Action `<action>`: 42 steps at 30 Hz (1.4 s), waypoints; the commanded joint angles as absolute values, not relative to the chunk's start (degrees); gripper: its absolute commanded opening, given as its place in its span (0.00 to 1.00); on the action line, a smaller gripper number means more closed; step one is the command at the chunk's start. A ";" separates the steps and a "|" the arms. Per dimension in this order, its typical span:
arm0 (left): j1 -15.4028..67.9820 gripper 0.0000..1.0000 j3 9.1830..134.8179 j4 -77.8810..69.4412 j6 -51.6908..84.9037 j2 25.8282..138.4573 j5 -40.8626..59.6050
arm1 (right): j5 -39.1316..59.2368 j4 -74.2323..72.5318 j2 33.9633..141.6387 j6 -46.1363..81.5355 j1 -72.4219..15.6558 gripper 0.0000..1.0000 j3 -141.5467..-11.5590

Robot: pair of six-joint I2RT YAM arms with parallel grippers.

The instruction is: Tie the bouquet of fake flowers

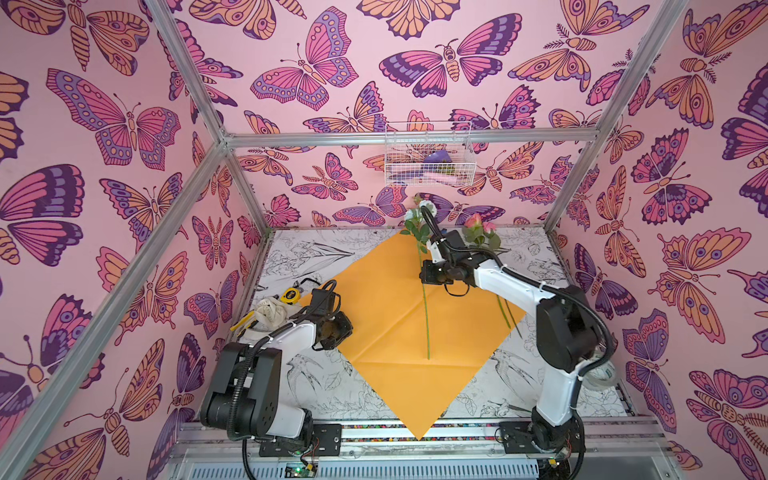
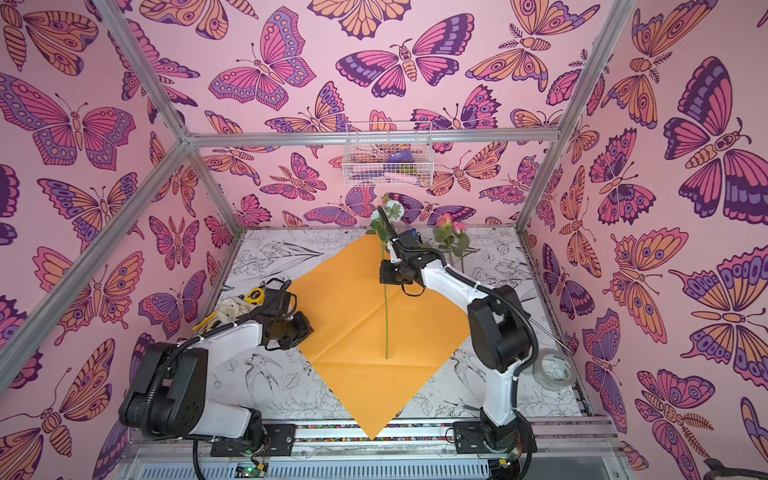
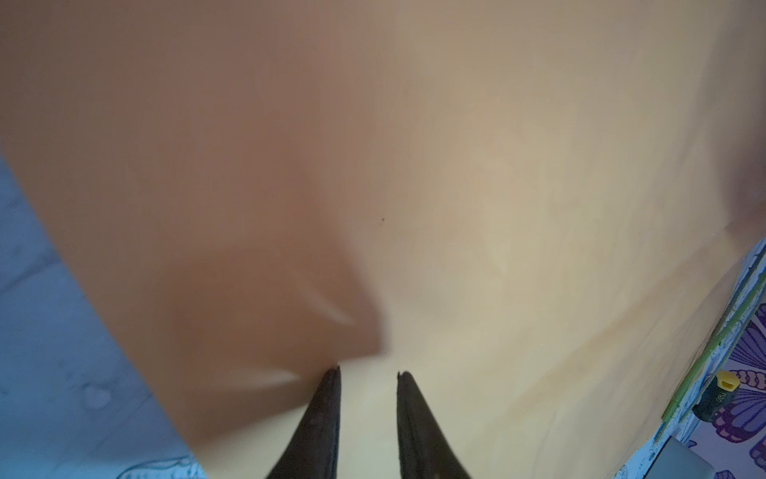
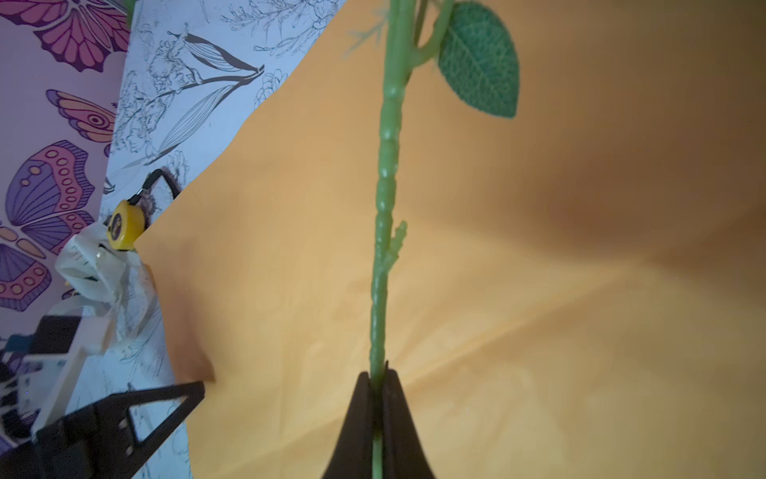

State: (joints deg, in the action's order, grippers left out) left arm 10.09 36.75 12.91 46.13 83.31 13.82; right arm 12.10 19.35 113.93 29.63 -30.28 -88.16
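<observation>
We are laying out the flowers. The right gripper (image 4: 379, 370) pinches the stem (image 4: 385, 207) of the white flower (image 1: 420, 208), which runs along the middle of the orange paper (image 1: 386, 299), its bloom past the far corner. The pink flowers (image 1: 478, 226) lie apart at the far right of the table (image 1: 316, 257), their stem ends reaching the paper's right corner. The left gripper (image 3: 369, 371) rests on the paper's left corner, jaws slightly parted and empty. Nothing is wrapped or tied yet. Next, we judge, this stem needs setting down and releasing, then the pink flowers brought beside it.
</observation>
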 commanded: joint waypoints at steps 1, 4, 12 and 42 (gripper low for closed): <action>9.76 0.27 36.03 13.10 45.55 82.92 14.59 | 14.51 17.90 119.65 31.58 -30.94 0.00 -94.51; 9.78 0.27 35.95 13.01 45.53 82.81 14.60 | 16.57 21.04 125.46 31.62 -31.02 0.00 -100.78; 9.76 0.27 35.95 12.60 45.53 83.20 14.77 | 18.63 25.22 132.77 32.28 -31.36 0.01 -106.54; 9.73 0.37 34.94 14.91 47.11 76.76 16.17 | -12.79 40.75 108.60 14.72 -18.53 0.29 -88.39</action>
State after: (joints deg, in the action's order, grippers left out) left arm 10.09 35.90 13.28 46.68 78.35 15.49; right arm -3.99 35.70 109.60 19.18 -20.93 -90.85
